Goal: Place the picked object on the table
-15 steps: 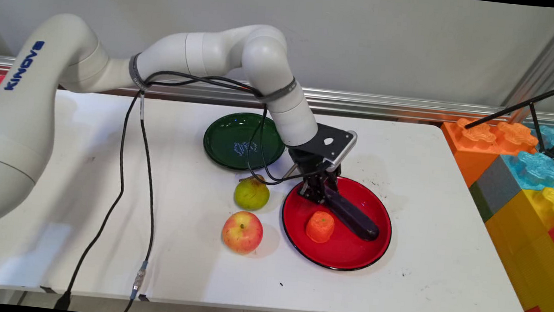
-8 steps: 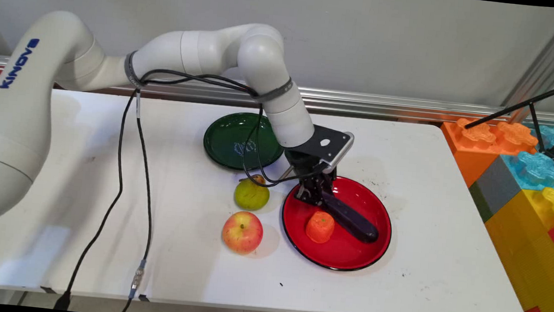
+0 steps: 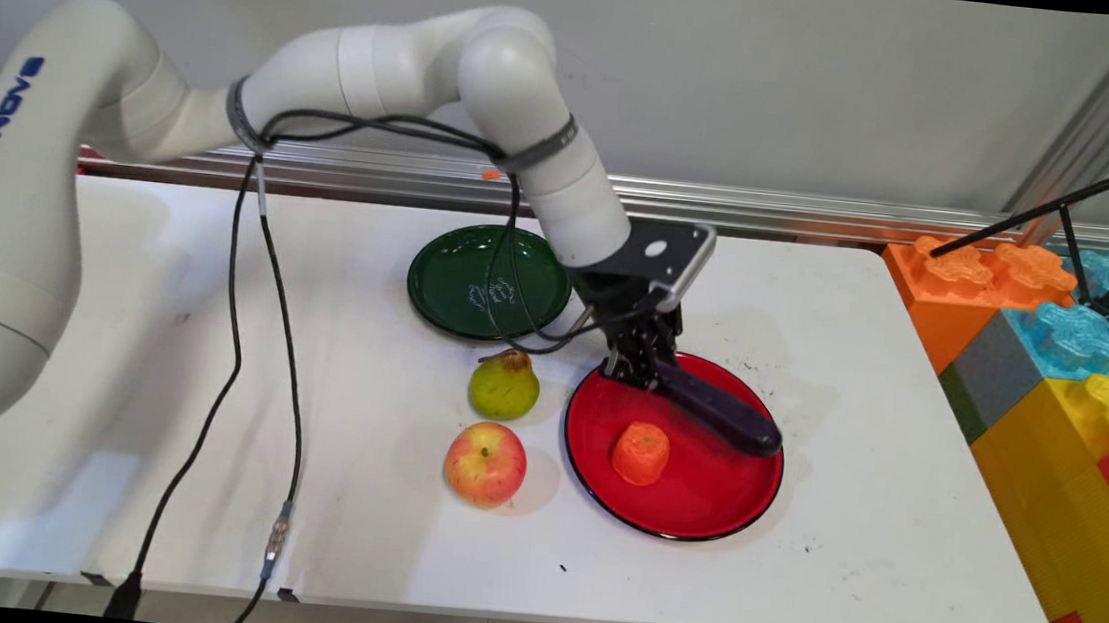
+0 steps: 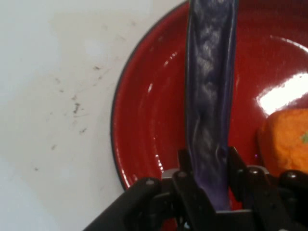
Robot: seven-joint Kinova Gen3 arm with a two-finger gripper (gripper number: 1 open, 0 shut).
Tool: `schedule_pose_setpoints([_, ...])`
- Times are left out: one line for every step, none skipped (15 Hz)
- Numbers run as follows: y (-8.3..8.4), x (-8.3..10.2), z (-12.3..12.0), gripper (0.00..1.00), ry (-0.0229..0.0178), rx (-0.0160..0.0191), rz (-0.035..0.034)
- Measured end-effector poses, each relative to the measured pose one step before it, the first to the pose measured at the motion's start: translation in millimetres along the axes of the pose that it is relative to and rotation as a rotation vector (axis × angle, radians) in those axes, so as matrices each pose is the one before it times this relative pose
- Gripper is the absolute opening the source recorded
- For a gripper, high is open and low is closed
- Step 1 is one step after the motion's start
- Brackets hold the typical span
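Eggplant [image 3: 718, 418], dark purple, is clamped at one end between the closed jaws of the gripper [image 3: 638, 371], right of frame centre; it slants over the red plate [image 3: 688, 509], apparently lifted clear. An orange carrot piece [image 3: 640, 453] sits just beside it on the plate.

Robot lab — white table [image 3: 899, 502], foam blocks [image 3: 1061, 376]

Dark purple eggplant [image 3: 718, 417]; red plate [image 3: 698, 505], black rim; orange carrot [image 3: 640, 453]; dark green plate [image 3: 447, 282]; white desk [image 3: 883, 461].
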Motion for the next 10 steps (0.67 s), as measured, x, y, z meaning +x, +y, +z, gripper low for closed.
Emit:
schedule_pose_setpoints([-0.29, 1.08, -6.7, 0.0, 0.00465, 0.00816, -0.01518])
schedule_pose_setpoints([0.04, 1.12, -7.87, 0.0, 0.00535, 0.00886, -0.02078])
schedule_pose_setpoints([0.23, 0.79, -6.72, 0.0, 0.00462, 0.00724, -0.01961])
schedule_pose_setpoints([0.93, 0.44, -8.27, 0.0, 0.00423, 0.00805, -0.02552])
schedule_pose_setpoints([1.23, -0.26, -8.12, 0.0, 0.00252, 0.00807, -0.02813])
schedule_pose_setpoints([1.37, -0.75, -7.06, 0.0, 0.00111, 0.00698, -0.02574])
schedule_pose_setpoints([2.07, -1.96, -8.35, 0.0, 0.00025, 0.00861, -0.03567])
schedule_pose_setpoints([1.28, -1.33, -4.92, 0.0, -0.00015, 0.00446, -0.02232])
schedule_pose_setpoints([1.86, -2.36, -6.15, 0.0, -0.00063, 0.00524, -0.03004])
schedule_pose_setpoints([3.04, -4.16, -9.64, 0.0, -0.00084, 0.00739, -0.05021])
